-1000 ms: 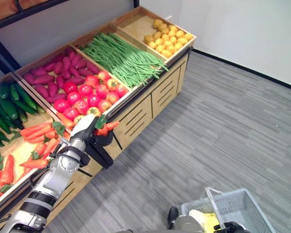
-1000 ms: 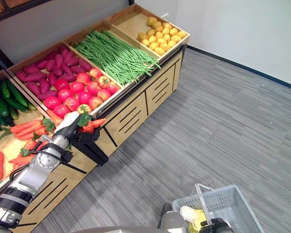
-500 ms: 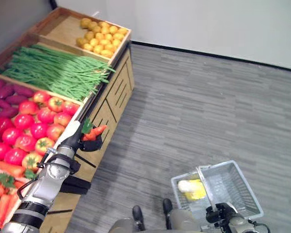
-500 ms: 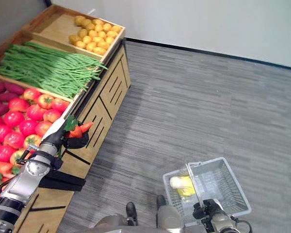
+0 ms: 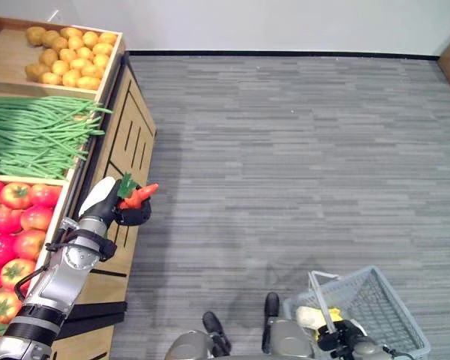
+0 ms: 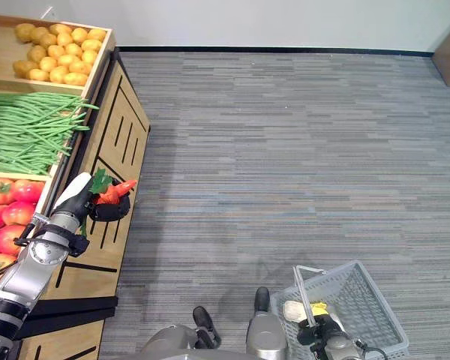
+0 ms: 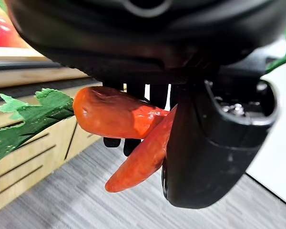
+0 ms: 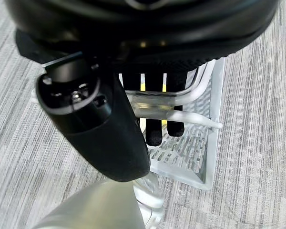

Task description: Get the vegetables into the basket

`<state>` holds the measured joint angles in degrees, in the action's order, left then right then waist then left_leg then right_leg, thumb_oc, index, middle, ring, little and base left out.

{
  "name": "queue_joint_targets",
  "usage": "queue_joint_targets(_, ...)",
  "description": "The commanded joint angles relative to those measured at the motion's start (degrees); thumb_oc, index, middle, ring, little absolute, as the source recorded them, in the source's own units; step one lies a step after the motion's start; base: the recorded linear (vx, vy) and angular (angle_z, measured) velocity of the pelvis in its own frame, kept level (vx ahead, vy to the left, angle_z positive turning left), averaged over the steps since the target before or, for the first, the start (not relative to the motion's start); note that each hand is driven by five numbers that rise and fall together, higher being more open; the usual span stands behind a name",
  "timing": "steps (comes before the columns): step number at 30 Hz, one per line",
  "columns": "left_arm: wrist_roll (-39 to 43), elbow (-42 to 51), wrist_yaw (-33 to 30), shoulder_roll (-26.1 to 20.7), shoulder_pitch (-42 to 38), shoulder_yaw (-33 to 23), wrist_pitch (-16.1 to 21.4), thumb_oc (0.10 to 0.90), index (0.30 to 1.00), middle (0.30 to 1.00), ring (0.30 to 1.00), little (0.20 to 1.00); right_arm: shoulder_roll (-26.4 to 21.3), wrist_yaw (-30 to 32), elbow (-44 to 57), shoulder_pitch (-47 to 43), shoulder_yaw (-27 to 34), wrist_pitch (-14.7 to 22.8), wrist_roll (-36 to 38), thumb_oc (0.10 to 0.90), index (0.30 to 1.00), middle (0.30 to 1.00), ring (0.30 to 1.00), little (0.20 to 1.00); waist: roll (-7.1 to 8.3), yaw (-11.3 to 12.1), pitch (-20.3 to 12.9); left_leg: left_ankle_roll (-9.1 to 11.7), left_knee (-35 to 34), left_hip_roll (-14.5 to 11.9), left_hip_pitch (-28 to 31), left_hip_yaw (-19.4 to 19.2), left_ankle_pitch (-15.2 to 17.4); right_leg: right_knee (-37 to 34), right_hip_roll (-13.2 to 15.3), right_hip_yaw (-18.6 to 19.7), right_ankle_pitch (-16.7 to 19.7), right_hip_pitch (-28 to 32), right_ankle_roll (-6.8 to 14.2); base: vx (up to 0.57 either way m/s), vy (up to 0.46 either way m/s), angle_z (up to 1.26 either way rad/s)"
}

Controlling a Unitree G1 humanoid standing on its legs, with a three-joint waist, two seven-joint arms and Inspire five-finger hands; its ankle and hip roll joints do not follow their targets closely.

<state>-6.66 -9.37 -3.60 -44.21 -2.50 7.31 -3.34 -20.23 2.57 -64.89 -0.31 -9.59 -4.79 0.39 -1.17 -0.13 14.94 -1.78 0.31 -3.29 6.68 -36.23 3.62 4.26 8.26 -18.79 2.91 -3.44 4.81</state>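
My left hand (image 5: 126, 213) is shut on two orange carrots (image 5: 139, 194) with green leaves, held just off the front edge of the wooden produce stand (image 5: 124, 142). In the left wrist view the carrots (image 7: 119, 112) lie crossed between the thumb (image 7: 214, 143) and the fingers. My right hand (image 5: 346, 337) is low at the right, shut on the clear handle (image 8: 168, 108) of a pale mesh basket (image 5: 396, 318). A yellow and white vegetable (image 5: 310, 314) lies in the basket. The carrots are well to the left of the basket.
The stand holds red tomatoes (image 5: 16, 219), green beans (image 5: 30, 135) and yellow potatoes (image 5: 64, 67) in separate bins. Grey carpet (image 5: 300, 165) stretches between the stand and the basket, up to a white wall with a dark skirting.
The stand has shifted to the left in the picture, so the camera has turned away from the stand. The carrots stay in my left hand and the basket handle in my right.
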Motion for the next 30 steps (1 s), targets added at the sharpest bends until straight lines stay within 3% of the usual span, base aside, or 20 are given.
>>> queue_joint_targets(1, 1.11, 3.42, -1.39, -0.27, -3.7, -4.88, 3.62, 0.4, 0.3, 0.3, 0.3, 0.3, -0.52, 0.34, 2.12, -2.65, -1.01, 2.98, 0.88, 0.4, 0.3, 0.3, 0.3, 0.3, -0.2, 0.19, -5.29, -0.13, 6.19, 0.21, -1.85, 3.51, 7.31, 0.85, 0.72, 5.39, -1.29, 0.44, 4.64, 0.02, -0.167, -0.64)
queue_joint_targets(5, 2.29, 1.42, -0.67, 1.09, -3.16, -3.72, 4.04, 0.4, 0.3, 0.3, 0.3, 0.3, -0.61, 0.81, 3.18, -2.01, -0.99, 2.95, 0.52, 0.4, 0.3, 0.3, 0.3, 0.3, 0.17, -0.07, -5.85, 1.25, 6.23, -1.1, -0.9, 3.71, 6.53, 0.77, -0.87, 5.74, -4.81, 1.51, 3.07, 0.05, -0.352, -0.39)
queue_joint_targets(6, 2.91, -0.78, -0.32, 2.05, -2.79, -3.07, 3.6, 0.4, 0.3, 0.3, 0.3, 0.3, -1.61, 2.11, 5.42, -2.26, -1.23, 2.99, 0.5, 0.4, 0.3, 0.3, 0.3, 0.3, 1.04, -0.28, -5.29, 4.04, 14.62, -5.1, -3.04, 5.44, 4.68, 1.54, -3.15, 5.96, -7.98, 2.59, 0.26, 0.07, -0.519, 0.06)
queue_joint_targets(8, 3.18, -2.19, -0.26, 2.6, -2.9, -2.75, 3.23, 0.4, 0.3, 0.3, 0.3, 0.3, -2.72, 2.6, 7.29, -2.71, -1.72, 2.66, 0.06, 0.4, 0.3, 0.3, 0.3, 0.3, 1.61, 0.88, -3.95, 6.33, 21.7, -6.9, -5.54, 9.64, 0.43, 1.33, -4.59, 6.14, -8.61, 4.18, -1.39, 0.05, -0.455, 0.22)
queue_joint_targets(9, 3.43, -3.18, -0.71, 3.01, -2.78, -2.46, 3.1, 0.4, 0.3, 0.3, 0.3, 0.3, -4.28, 2.77, 9.09, -3.71, -2.06, 2.1, -0.84, 0.4, 0.3, 0.3, 0.3, 0.3, 1.91, 1.97, -3.13, 6.83, 24.75, -5.68, -7.59, 15.76, -0.62, 1.69, -5.23, 6.76, -9.3, 4.43, -1.99, 0.0, -0.178, -0.11)
queue_joint_targets(10, 3.79, -3.41, -0.74, 3.33, -3.08, -2.33, 3.11, 0.4, 0.3, 0.3, 0.3, 0.3, -4.74, 2.71, 10.45, -3.82, -1.99, 1.79, -1.03, 0.4, 0.3, 0.3, 0.3, 0.3, 2.14, 1.74, -3.11, 6.21, 23.51, -5.07, -8.08, 17.41, 0.0, 1.74, -4.9, 6.56, -9.55, 4.42, -1.95, -0.06, -0.023, -0.6)
queue_joint_targets(11, 4.07, -4.31, -1.13, 4.2, -3.58, -1.78, 2.89, 0.4, 0.3, 0.3, 0.3, 0.3, -6.09, 2.69, 12.54, -4.79, -2.26, 1.14, -1.74, 0.4, 0.3, 0.3, 0.3, 0.3, 2.69, 2.19, -3.27, 3.98, 15.45, -1.69, -9.22, 22.77, 2.33, 1.88, -3.85, 7.07, -8.8, 3.47, -1.43, -0.07, 0.073, -0.43)
queue_joint_targets(12, 4.04, -5.21, -1.37, 4.48, -3.93, -1.07, 2.77, 0.4, 0.3, 0.3, 0.3, 0.3, -7.06, 2.57, 13.19, -5.42, -2.45, 0.79, -2.01, 0.4, 0.3, 0.3, 0.3, 0.3, 2.54, 2.34, -3.46, 3.84, 10.73, -1.06, -9.61, 25.19, 1.03, 2.24, -3.51, 7.04, -8.7, 3.24, -1.2, -0.04, 0.111, -0.08)
queue_joint_targets(14, 4.14, -4.57, -0.73, 4.46, -4.3, -0.11, 2.9, 0.4, 0.3, 0.3, 0.3, 0.3, -7.94, 2.41, 13.64, -7.77, -3.15, 0.18, -3.32, 0.4, 0.3, 0.3, 0.3, 0.3, 1.91, 2.03, -3.89, 2.28, 6.84, 0.27, -7.26, 25.36, 1.72, 3.48, -3.14, 8.2, -8.63, 2.78, -0.59, 0.07, 0.227, 0.14)
queue_joint_targets(18, 3.28, -3.64, 0.04, 4.04, -5.04, 1.15, 2.76, 0.4, 0.3, 0.3, 0.3, 0.3, -9.31, 2.43, 15.11, -10.56, -3.14, -0.62, -4.51, 0.4, 0.3, 0.3, 0.3, 0.3, 1.55, 2.4, -4.28, 1.07, 5.28, 1.58, -5.56, 23.28, 2.34, 3.49, -1.72, 9.49, -7.74, 2.46, 0.64, 0.07, 0.305, -0.09)
queue_joint_targets(26, 3.03, -3.98, 0.26, 2.03, -7.57, 3.21, 2.57, 0.4, 0.3, 0.3, 0.3, 0.3, -11.49, 2.18, 15.01, -19.57, -6.22, -0.99, -4.44, 0.4, 0.3, 0.3, 0.3, 0.3, 2.28, 4.59, -4.14, -0.85, 4.8, 2.85, -4.58, 21.47, 3.85, 3.59, -0.94, 11.96, -5.93, 1.55, 2.35, 0.02, 0.14, -0.23)
queue_joint_targets(30, 1.91, -4.66, 0.24, 0.28, -11.62, 7.1, 2.62, 0.4, 0.3, 0.3, 0.3, 0.3, -11.73, 1.95, 11.75, -28.5, -9.95, -1.24, -2.79, 0.4, 0.3, 0.3, 0.3, 0.3, 2.74, 5.97, -3.89, -1.89, 6.61, 3.07, -4.49, 20.85, 5.34, 3.71, -0.84, 13.31, -4.66, 1.07, 3.06, 0.01, 0.088, -0.2)
